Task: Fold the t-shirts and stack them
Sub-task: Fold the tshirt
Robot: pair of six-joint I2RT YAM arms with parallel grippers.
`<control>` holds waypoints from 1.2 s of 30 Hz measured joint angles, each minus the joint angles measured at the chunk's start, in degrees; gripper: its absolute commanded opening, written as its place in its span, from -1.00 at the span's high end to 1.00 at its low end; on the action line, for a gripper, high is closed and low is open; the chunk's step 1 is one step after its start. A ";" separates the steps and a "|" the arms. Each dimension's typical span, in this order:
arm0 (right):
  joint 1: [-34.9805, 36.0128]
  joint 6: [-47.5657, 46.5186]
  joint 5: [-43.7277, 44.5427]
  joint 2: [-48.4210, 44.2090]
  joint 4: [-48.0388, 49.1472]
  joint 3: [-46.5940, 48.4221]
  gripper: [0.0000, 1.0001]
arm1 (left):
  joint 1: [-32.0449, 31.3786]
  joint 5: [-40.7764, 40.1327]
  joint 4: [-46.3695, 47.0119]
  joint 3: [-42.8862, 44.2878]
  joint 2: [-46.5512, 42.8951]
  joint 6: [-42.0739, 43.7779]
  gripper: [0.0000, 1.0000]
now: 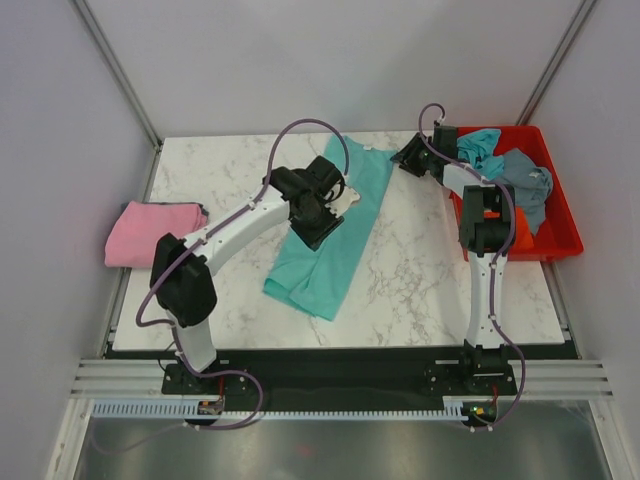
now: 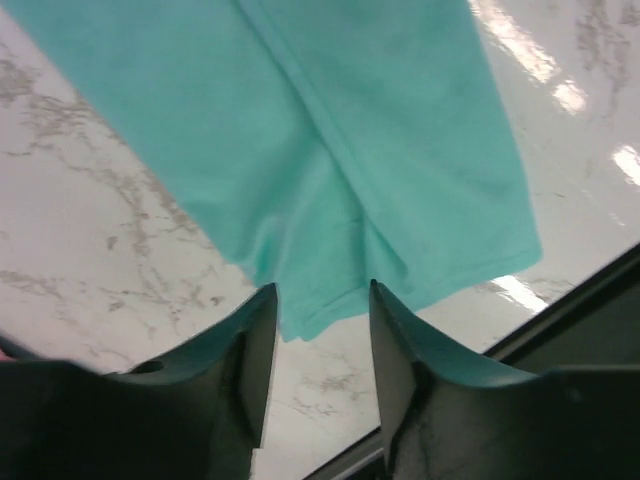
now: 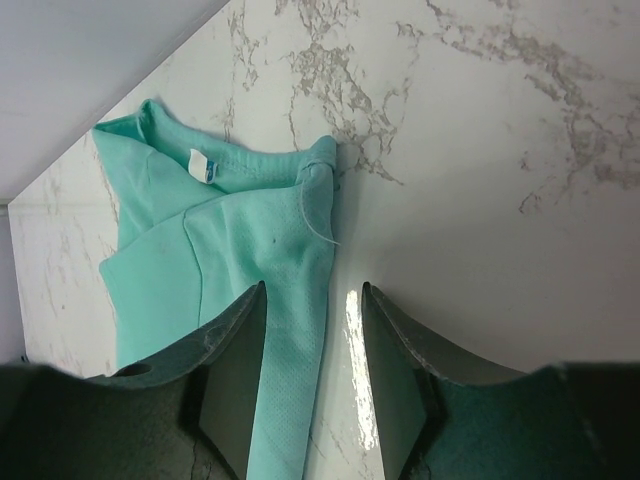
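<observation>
A teal-green t-shirt (image 1: 330,250) lies folded lengthwise in a long strip across the marble table, collar at the far end. My left gripper (image 1: 322,215) hovers over its middle, open and empty; in the left wrist view (image 2: 320,300) the shirt's hem end (image 2: 330,190) lies below the fingers. My right gripper (image 1: 405,158) is open and empty at the far end by the collar (image 3: 215,165); the shirt's right edge (image 3: 290,350) runs between its fingers. A folded pink t-shirt (image 1: 150,232) lies at the left edge. Light blue (image 1: 478,150), grey-blue (image 1: 525,185) and orange (image 1: 522,238) shirts lie crumpled in the tray.
A red plastic tray (image 1: 565,215) stands at the table's right side. White walls and metal frame posts enclose the table. The black base rail (image 1: 330,370) runs along the near edge.
</observation>
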 measured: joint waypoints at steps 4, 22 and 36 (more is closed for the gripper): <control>0.00 -0.37 0.24 0.04 -0.02 0.02 -0.01 | -2.14 6.21 -1.86 0.00 0.85 0.20 0.64; 0.26 3.65 -1.03 2.12 1.64 1.75 0.09 | -4.70 18.21 -2.62 -0.22 16.33 0.20 0.96; 1.42 6.16 -1.27 5.03 3.28 4.85 0.31 | -4.92 21.31 -2.58 0.33 23.28 -0.96 0.96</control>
